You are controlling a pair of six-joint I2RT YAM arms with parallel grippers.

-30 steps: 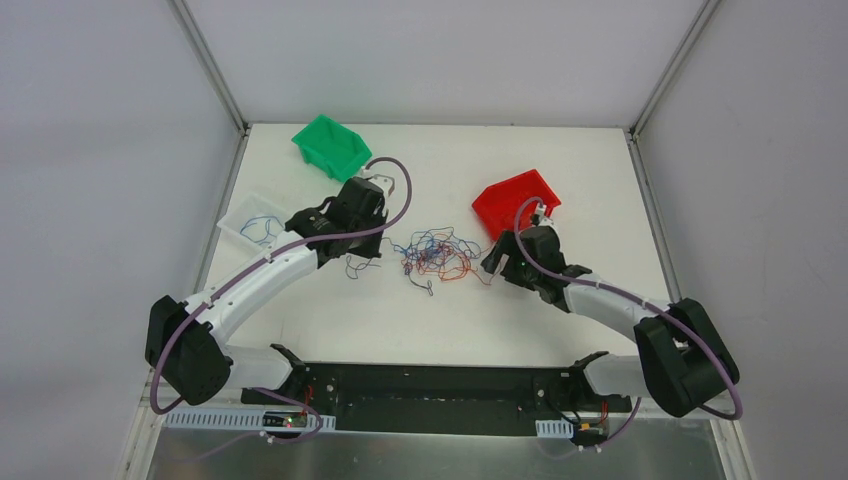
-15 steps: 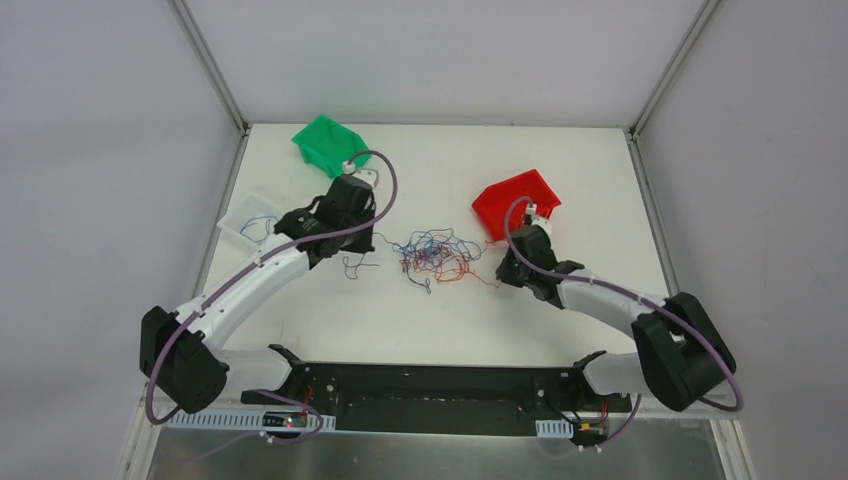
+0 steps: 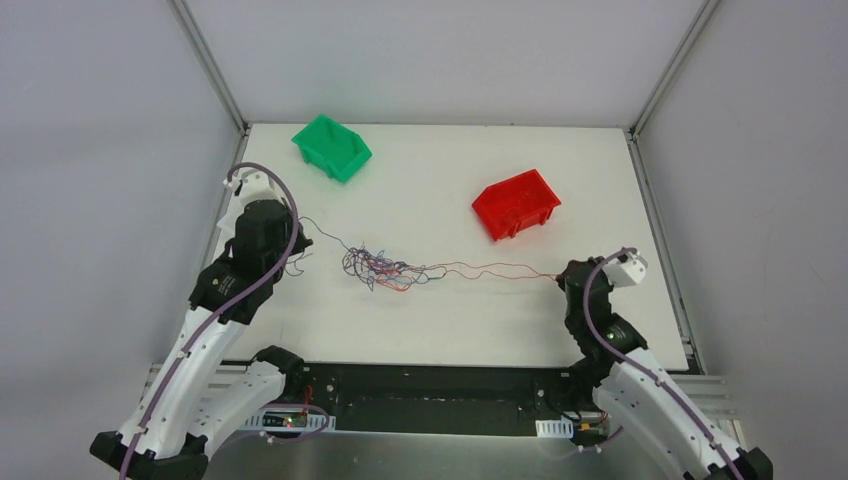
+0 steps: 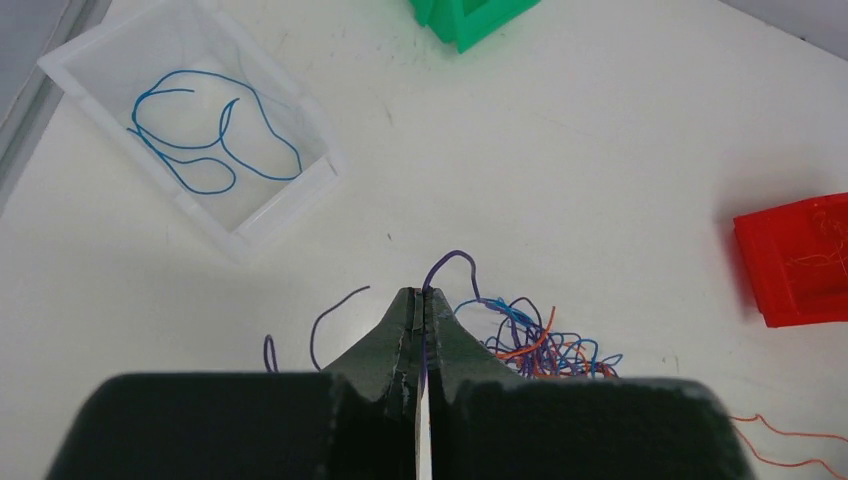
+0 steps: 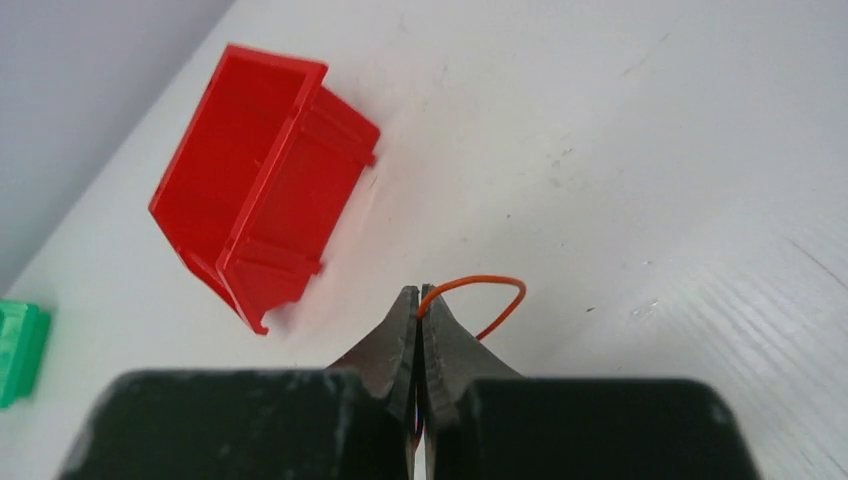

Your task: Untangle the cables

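- Two grippers, both closed tight on single strands: the left gripper (image 3: pixel 300 238) pinches a purple strand (image 4: pixel 447 262), and the right gripper (image 3: pixel 562 279) pinches an orange strand (image 5: pixel 489 297).
- Cables (image 3: pixel 383 270): one bunch on the table (image 3: pixel 450 180), between the grippers and nearer the left one.
- Long axis: left to right, with strands running from the bunch to each gripper. The longer run goes right.
- Position: the bunch lies just right of the left gripper and well left of the right gripper.
- Judgement: the coming move likely turns on this left-right line, moving back inward along it.
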